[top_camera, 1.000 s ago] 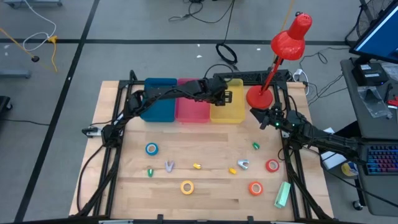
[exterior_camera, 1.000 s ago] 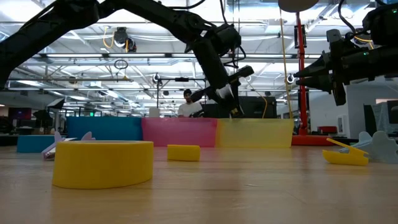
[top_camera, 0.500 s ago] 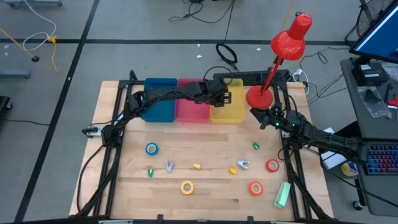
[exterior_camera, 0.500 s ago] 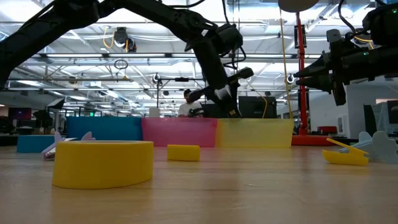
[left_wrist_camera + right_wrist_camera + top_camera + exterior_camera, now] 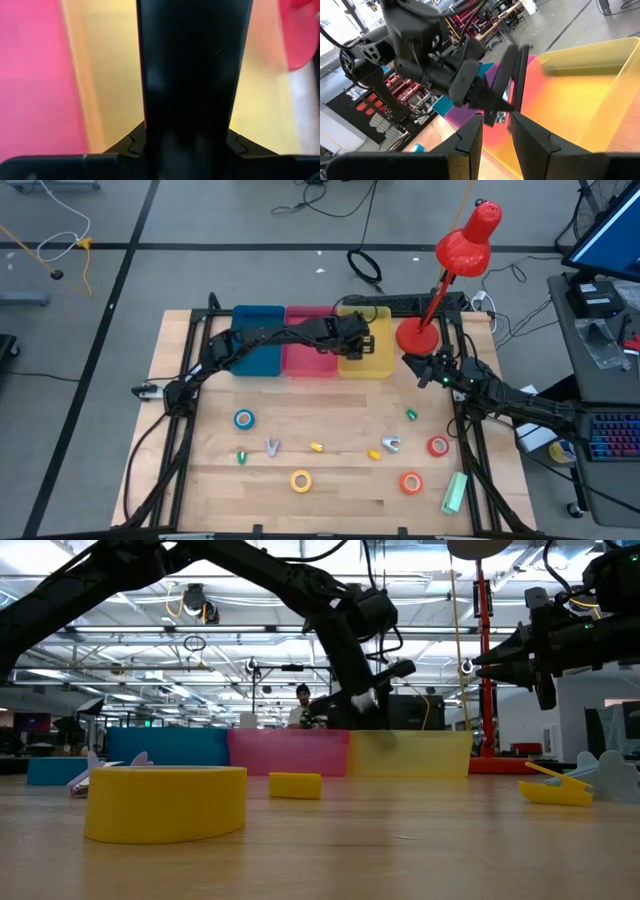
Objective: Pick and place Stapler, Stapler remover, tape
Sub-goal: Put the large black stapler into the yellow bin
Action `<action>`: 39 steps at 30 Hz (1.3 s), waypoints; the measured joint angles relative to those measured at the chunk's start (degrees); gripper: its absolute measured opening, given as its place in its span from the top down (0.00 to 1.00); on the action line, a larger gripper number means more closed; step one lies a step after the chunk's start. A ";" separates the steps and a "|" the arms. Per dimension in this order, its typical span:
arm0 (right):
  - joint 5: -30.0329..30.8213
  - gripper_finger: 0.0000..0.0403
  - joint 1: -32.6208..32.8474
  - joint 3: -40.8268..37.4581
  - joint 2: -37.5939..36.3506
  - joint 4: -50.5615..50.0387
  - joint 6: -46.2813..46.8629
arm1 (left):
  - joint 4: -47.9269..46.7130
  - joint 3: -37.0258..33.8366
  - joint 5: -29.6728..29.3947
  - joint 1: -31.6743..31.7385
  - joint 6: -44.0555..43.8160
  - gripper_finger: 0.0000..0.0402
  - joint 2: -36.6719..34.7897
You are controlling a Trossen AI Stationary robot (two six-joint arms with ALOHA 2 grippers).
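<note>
Stapler [image 5: 514, 75], black, clamped in left pincer [image 5: 358, 338], long axis tilted steeply, hanging directly over yellow bin [image 5: 380, 362]; likely only release left. Right pincer [image 5: 420, 370] just beside the bin, slightly parted, empty.

Four tape rolls [image 5: 244, 419] (mixed colours), three bins [image 5: 258, 356], one lamp [image 5: 466, 246]

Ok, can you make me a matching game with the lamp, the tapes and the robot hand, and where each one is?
Things:
1 lamp
2 left gripper, holding a black stapler
3 yellow tape
4 blue tape

Places:
A over the yellow bin
B table corner beside the yellow bin
C by the table edge farthest from the bins
D left side, nearest the blue bin

Pairs: 1-B, 2-A, 3-C, 4-D
</note>
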 joint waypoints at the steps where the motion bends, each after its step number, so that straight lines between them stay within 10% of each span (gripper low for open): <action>1: 0.01 0.76 0.01 0.01 0.03 0.05 0.00 | 0.30 0.00 -0.05 0.02 0.14 0.68 -0.07; 14: 1.53 0.76 -0.01 0.01 0.09 0.18 -0.04 | -0.12 0.60 5.43 -0.72 4.53 0.68 -2.56; 31: 6.32 0.76 0.01 -0.01 0.94 5.60 -10.39 | -10.23 1.97 9.23 -7.18 41.92 0.68 -10.25; 39: 7.63 0.76 0.01 -0.01 0.96 10.43 -15.19 | -10.50 1.96 11.12 -8.51 45.30 0.68 -10.25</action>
